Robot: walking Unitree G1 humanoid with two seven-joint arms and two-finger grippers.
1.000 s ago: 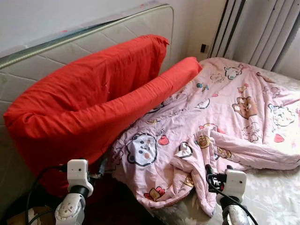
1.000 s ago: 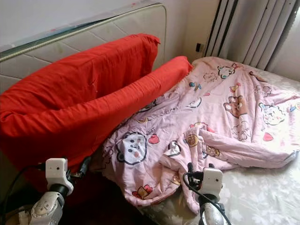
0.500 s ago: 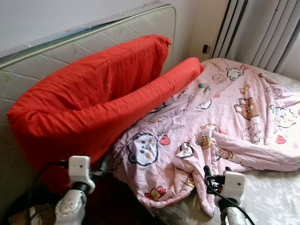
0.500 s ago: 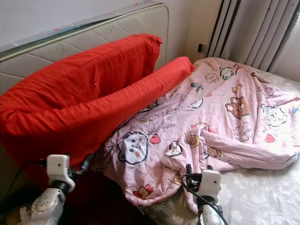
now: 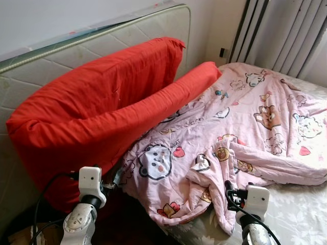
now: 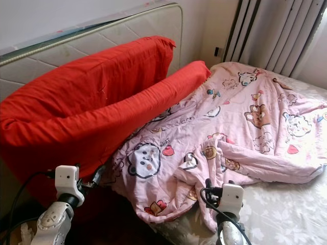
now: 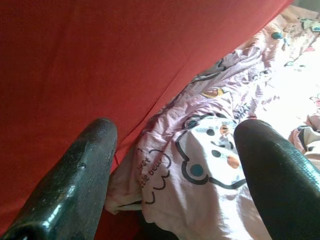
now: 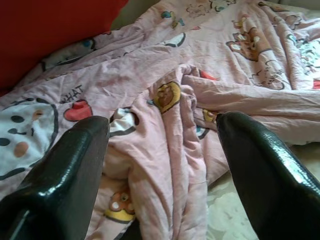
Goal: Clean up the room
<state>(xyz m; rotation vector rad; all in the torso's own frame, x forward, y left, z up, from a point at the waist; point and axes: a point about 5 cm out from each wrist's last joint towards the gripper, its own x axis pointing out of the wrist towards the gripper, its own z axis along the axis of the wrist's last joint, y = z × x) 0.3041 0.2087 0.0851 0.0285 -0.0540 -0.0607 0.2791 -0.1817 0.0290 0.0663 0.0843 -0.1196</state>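
Fingers (image 7: 75, 185) on my left gripper (image 7: 175, 190) stand wide apart, holding nothing, aimed at the seam where the red cushion (image 5: 97, 107) meets the pink cartoon quilt (image 5: 245, 127). My right gripper (image 8: 165, 185) is spread just as wide and empty, hovering over a bunched fold at the quilt's near edge. That quilt lies crumpled across the bed (image 5: 301, 214), its corner hanging over the side, beside the cushion propped against the upright mattress (image 5: 102, 38).

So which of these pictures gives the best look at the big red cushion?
The left eye view: the red cushion shows whole there, propped against the mattress, its lower part beside the pink blanket. The right eye view shows much the same. The left wrist view gives a red close-up, the right wrist view a corner.
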